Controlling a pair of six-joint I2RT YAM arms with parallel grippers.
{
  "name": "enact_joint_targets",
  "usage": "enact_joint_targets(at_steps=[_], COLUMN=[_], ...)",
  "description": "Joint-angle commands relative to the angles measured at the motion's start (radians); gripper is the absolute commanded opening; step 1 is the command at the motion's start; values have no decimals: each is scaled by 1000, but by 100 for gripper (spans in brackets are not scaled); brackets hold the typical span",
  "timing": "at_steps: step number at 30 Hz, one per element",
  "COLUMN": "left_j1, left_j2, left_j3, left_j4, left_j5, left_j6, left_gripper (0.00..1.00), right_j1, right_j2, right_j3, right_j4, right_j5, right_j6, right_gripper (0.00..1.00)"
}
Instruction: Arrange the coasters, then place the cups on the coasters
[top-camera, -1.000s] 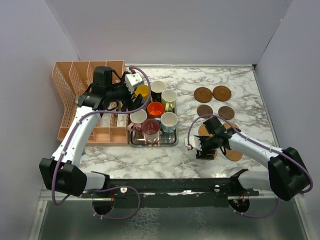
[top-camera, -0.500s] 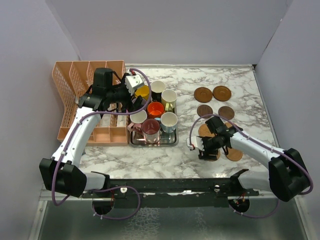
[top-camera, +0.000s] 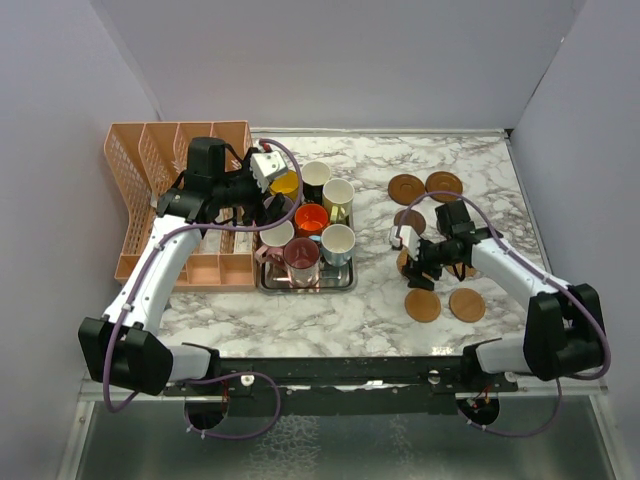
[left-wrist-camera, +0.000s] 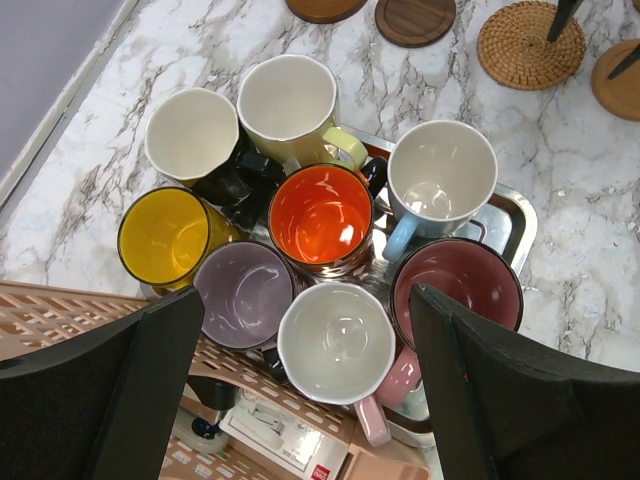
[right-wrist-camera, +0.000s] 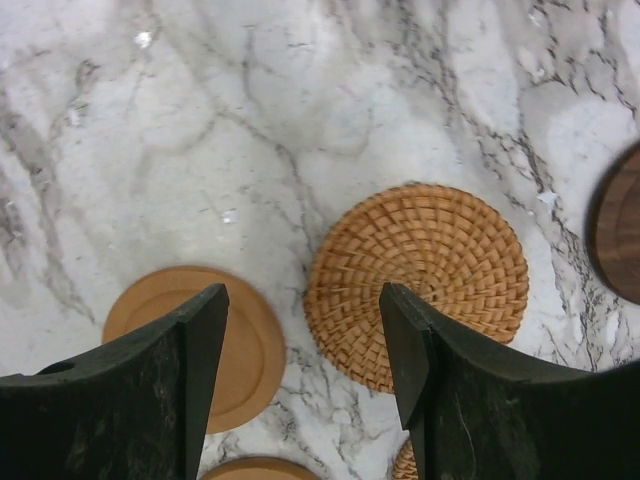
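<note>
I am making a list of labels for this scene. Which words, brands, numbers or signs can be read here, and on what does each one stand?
No text here can be read.
White label below the cups, at the rack: small print and a red mark, too blurred to read.
Cups, coasters, tray: no writing visible.

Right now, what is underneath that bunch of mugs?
A shiny metal tray; only its rim and one corner show. The mugs cover the rest, so its floor is hidden.
</note>
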Motion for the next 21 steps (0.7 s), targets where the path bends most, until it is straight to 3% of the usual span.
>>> enact_joint_targets(at_steps=[1,8,21], left_j1=[5,4,5], left_j2=[-34,-41,-50], left_j3=[-5,-2,-13], left_j4=[18,25,24], left_j5=[-5,-10,-19], left_j6=[-7,-22,-14], left_gripper=[88,88,88], right_j1=[-25,-38,-71], right_j2=[70,168,291], right_j3=[37,58,98], right_j4=[115,187,191], right_j5=[9,80,49], right_j6=[106,166,170], right_gripper=[62,52,50])
